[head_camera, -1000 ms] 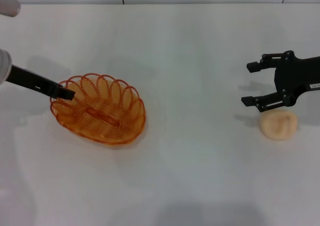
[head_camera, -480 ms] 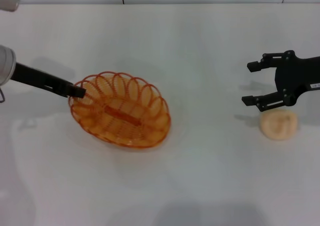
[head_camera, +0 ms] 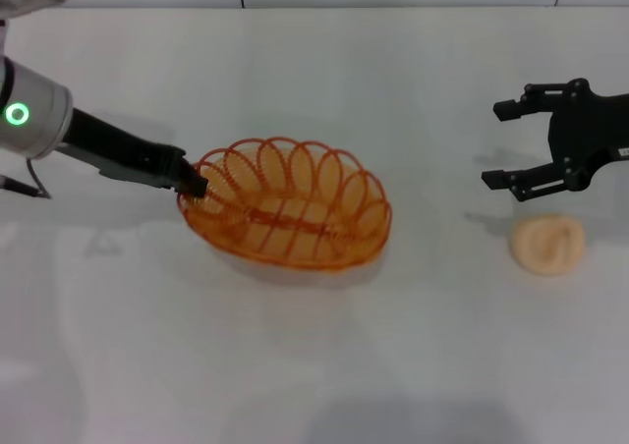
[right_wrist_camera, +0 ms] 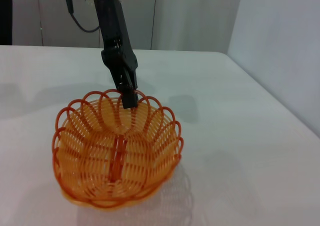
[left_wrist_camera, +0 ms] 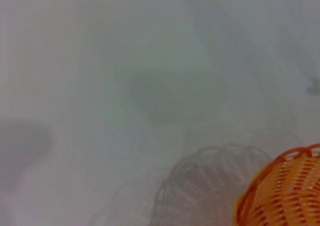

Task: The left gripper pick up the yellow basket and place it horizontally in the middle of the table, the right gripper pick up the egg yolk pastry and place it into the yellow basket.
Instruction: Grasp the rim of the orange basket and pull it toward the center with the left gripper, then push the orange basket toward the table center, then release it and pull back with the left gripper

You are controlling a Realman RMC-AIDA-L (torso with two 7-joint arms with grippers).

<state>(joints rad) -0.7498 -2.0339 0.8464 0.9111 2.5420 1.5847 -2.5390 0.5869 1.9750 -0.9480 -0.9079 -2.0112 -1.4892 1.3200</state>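
The yellow basket (head_camera: 288,218) is an oval orange wire basket with a looped rim, near the middle of the white table (head_camera: 314,365), lying crosswise and a little lifted. My left gripper (head_camera: 195,183) is shut on the basket's left rim; the right wrist view shows it (right_wrist_camera: 128,97) pinching the far rim of the basket (right_wrist_camera: 117,151). A corner of the basket shows in the left wrist view (left_wrist_camera: 285,191). The egg yolk pastry (head_camera: 547,244) is a small pale peach bun on the table at the right. My right gripper (head_camera: 511,145) is open, hovering just beyond and above the pastry.
A wall edge runs along the table's far side (head_camera: 314,6). The right wrist view shows the table's far edge and grey wall panels (right_wrist_camera: 190,16) behind the left arm.
My left gripper has carried the basket to the right, from the left side toward the table's middle. My right gripper has shifted slightly up and away from the pastry.
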